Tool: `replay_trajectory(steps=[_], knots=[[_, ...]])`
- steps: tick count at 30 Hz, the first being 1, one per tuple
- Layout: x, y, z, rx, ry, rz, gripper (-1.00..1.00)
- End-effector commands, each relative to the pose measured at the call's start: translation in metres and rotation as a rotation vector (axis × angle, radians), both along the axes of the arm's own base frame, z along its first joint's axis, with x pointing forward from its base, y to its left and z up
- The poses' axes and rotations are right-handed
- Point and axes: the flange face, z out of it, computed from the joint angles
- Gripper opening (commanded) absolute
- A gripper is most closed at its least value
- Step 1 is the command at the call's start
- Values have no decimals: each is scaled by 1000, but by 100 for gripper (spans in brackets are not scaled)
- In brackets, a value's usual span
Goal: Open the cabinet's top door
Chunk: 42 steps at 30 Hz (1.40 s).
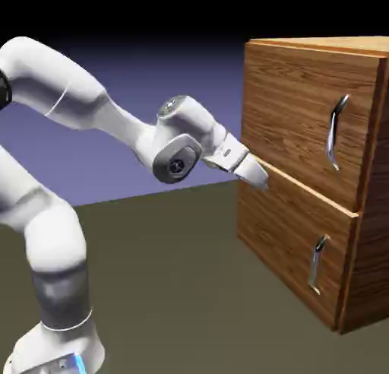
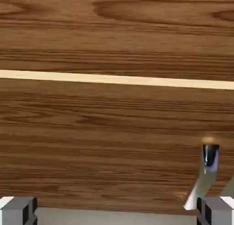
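1. Two doors fill the hand view; the cabinet (image 1: 319, 175) is cut off at the exterior view's right.
2. Spread, empty pincer (image 1: 258, 176) sits near the door seam, left of the top door (image 1: 304, 114) handle (image 1: 335, 131).

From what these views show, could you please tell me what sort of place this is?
Most likely a rendered simulation test scene, not a real room: a white arm on a bare floor, one wood-grain cabinet, and a plain blue-violet backdrop.
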Motion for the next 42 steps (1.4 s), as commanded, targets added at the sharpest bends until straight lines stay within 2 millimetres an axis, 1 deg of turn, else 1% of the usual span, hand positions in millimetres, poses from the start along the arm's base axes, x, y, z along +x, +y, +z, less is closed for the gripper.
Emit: replay_trajectory(steps=[1, 7, 12, 17, 22, 27, 32, 37, 42], knots=[[0, 2, 6, -2, -12, 5, 0], [1, 14, 38, -13, -84, 31, 0], [-2, 19, 61, -21, -146, 45, 0], [-5, 20, 81, -26, -209, 52, 0], [-8, 18, 96, -29, -273, 54, 0], [-11, 11, 108, -28, -338, 51, 0], [-12, 0, 115, -24, -403, 43, 0], [-11, -14, 117, -16, -466, 34, 0], [-6, -31, 115, -6, -528, 23, 0]])
